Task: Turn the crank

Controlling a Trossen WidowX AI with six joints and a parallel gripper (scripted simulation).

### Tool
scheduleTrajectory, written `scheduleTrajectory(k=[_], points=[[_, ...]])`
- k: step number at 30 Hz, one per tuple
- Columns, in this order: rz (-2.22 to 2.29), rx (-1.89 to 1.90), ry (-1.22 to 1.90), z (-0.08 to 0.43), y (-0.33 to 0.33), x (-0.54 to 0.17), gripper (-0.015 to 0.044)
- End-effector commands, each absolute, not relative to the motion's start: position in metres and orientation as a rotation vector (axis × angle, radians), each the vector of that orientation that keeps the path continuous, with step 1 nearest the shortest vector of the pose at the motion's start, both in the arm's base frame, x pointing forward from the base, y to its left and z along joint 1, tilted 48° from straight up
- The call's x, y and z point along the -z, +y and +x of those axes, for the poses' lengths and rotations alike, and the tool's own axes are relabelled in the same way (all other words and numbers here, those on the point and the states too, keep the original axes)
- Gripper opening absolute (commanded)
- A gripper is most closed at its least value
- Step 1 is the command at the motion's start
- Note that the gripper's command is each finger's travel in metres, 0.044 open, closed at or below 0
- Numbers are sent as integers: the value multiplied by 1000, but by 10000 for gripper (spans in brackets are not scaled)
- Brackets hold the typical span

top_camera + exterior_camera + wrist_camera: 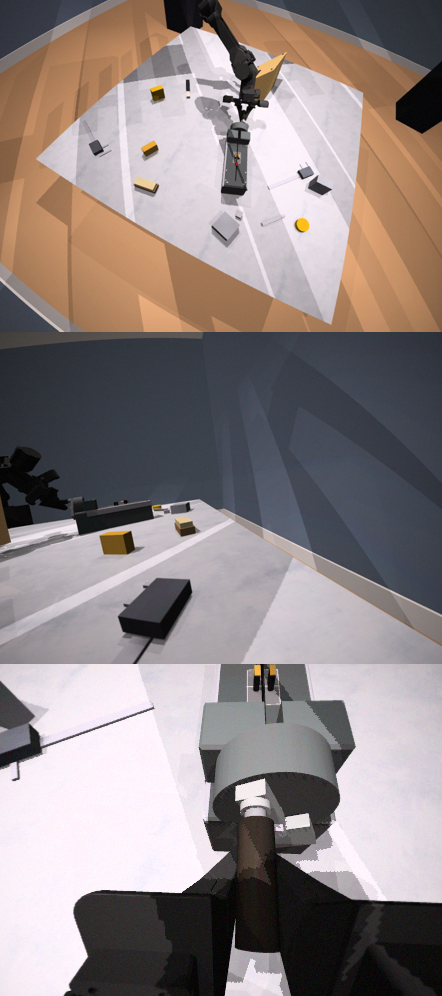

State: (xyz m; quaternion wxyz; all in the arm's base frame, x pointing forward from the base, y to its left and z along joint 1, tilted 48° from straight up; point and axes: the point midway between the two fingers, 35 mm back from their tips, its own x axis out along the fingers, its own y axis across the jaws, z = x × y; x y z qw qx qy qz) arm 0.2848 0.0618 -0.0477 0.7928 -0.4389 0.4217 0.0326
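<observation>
The machine [230, 178] [114, 520] [277, 754] is a long dark box with a grey drum [238, 125] [76, 506] at its crank end. The red pointer [236, 164] lies off the brass zero marks [236, 156], on the side away from the crank, with a small gap in the top view. The brass marks also show at the top of the wrist view [264, 671]; the pointer does not show there. My gripper [244, 115] [250, 857] is shut on the brown crank handle [256, 864]. The white crank arm [250, 790] is partly hidden behind the handle.
A tall yellow board [269, 75] stands close beside my arm. Orange blocks [149, 148] [117, 543], a stacked tan block [146, 184] [184, 526] and a dark plug-like piece [95, 147] [155, 607] lie to one side. A grey box [225, 225] lies beyond the machine's far end.
</observation>
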Motion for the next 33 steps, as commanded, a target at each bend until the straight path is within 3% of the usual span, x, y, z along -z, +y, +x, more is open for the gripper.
scheduleTrajectory(k=[1,33], points=[[-947,-62,897,288,60,40,0],[-949,-61,897,300,37,27,0]])
